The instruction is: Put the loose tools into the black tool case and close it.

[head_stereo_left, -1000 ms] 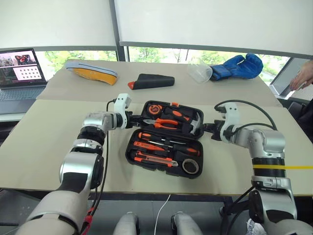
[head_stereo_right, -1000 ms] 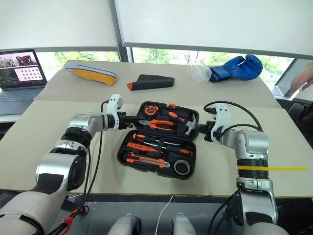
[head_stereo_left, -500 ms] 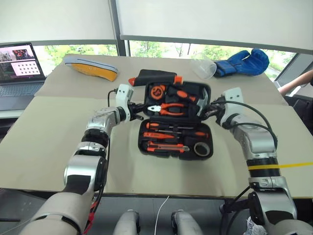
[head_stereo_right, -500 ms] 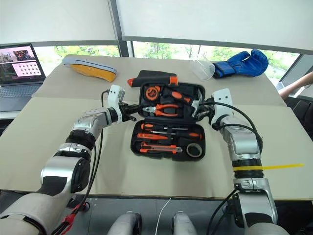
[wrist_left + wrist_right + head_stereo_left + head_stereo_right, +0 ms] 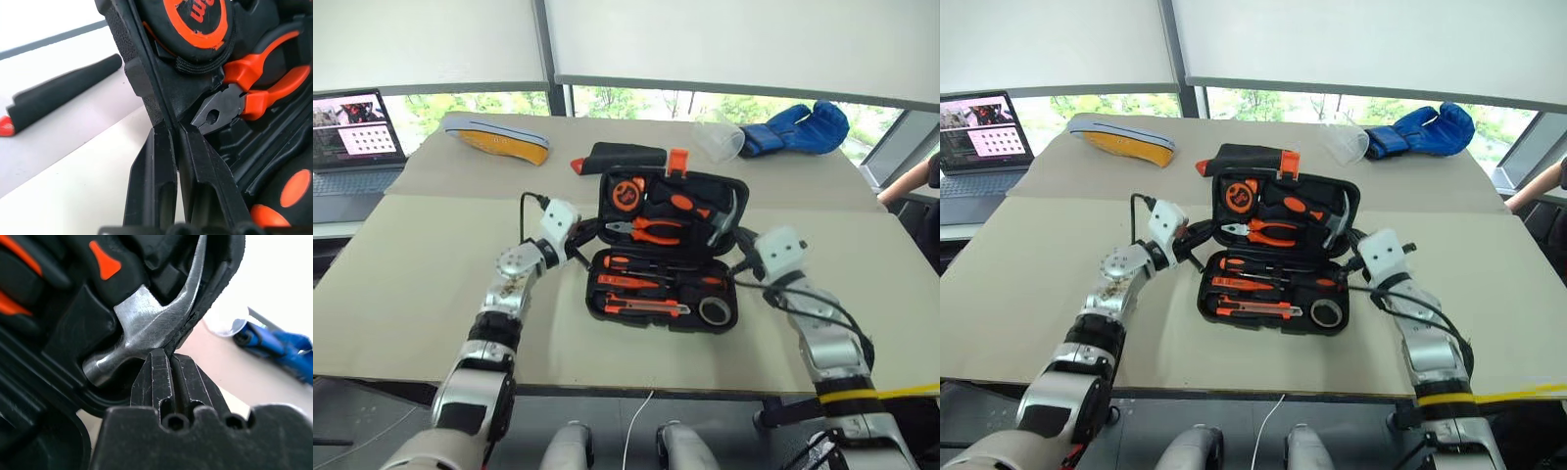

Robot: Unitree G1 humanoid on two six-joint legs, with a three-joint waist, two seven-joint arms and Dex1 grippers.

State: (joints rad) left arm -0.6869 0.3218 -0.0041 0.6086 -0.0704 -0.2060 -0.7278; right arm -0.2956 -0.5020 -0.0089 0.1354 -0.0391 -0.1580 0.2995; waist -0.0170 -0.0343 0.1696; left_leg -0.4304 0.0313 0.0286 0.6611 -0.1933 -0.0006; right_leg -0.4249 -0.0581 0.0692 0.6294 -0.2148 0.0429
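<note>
- The left gripper (image 5: 173,147) is pinching the left edge of the case lid (image 5: 671,201), fingers (image 5: 151,181) closed tight on the rim, one outside and one inside, just beside the pliers' (image 5: 244,93) nose.
- The right gripper (image 5: 171,367) is clamped thin on the lid's right edge, its tips sitting right under the hammer (image 5: 146,328) head.
- The case (image 5: 666,250) is sitting mid-table (image 5: 401,284) between the two arms, lid standing raised, orange latch (image 5: 678,162) sticking up at the top.
- One case; in the lid, one tape measure (image 5: 626,193), one pair of pliers, one hammer.
- In the base (image 5: 607,311), two screwdrivers (image 5: 651,264) lying across, one knife (image 5: 641,307) along the near edge, one tape roll (image 5: 713,311) in the near right corner; I cannot make out the slim stick tool separately.
- Beyond the case, one black pouch (image 5: 622,157) with a red tip is lying just behind the lid.
- Farther back: one yellow-and-grey object (image 5: 494,137), one clear plastic cup (image 5: 720,140) on its side, one blue boxing glove.
- One laptop (image 5: 352,142) is standing open at the far left.
- A person's arm (image 5: 911,181) is showing at the right edge.
</note>
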